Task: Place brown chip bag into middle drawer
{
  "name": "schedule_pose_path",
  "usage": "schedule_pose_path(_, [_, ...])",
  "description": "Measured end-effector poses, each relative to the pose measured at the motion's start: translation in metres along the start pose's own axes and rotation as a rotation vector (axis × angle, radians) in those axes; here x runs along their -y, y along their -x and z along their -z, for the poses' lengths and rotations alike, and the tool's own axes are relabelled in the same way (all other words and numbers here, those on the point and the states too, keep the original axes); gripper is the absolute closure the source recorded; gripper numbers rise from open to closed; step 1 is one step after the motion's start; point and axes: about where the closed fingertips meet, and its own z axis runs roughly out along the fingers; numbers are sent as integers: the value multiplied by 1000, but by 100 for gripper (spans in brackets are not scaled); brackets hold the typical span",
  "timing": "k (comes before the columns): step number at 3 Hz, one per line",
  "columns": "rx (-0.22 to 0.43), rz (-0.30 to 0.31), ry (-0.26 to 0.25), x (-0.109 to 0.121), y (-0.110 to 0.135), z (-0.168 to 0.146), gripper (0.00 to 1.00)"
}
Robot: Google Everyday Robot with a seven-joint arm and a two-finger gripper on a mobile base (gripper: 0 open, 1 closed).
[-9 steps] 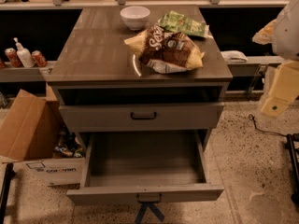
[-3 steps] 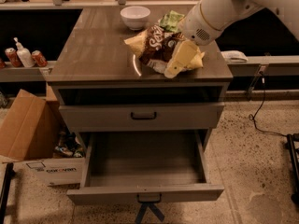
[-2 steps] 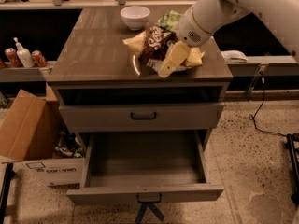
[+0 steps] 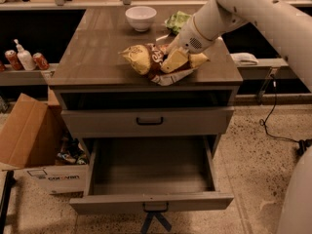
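The brown chip bag [image 4: 142, 58] lies crumpled on the cabinet top [image 4: 97, 52], near its front edge, right of the middle. Its tan end points left and its white underside shows at the front. My gripper [image 4: 174, 60] comes in from the upper right on a white arm and sits on the bag's right half, touching it. Below the top is a dark open slot, then a shut drawer [image 4: 148, 121] with a black handle. Under that, an open drawer [image 4: 151, 172] is pulled out toward me and holds nothing.
A white bowl [image 4: 141, 17] and a green chip bag [image 4: 176, 21] sit at the back of the top. A cardboard box [image 4: 29, 140] stands on the floor at left. Cans and a bottle [image 4: 24, 58] stand on a left shelf. A cable [image 4: 273, 116] runs over the floor at right.
The arm has swung in from the right and come down onto the brown chip bag. Over the last second the gripper slid a little left across the bag. The bag stays on the top.
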Motion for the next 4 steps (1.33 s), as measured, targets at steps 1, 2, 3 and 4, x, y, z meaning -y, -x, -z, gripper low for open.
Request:
schedule_pose_path(1, [10, 6, 11, -1, 1, -7, 73])
schedule_pose_path(2, [18, 33, 9, -5, 6, -3, 95])
schedule_pose_path(3, [40, 99, -28, -19, 20, 27, 100])
schedule_pose_path(4, [53, 167, -72, -47, 31, 73, 100])
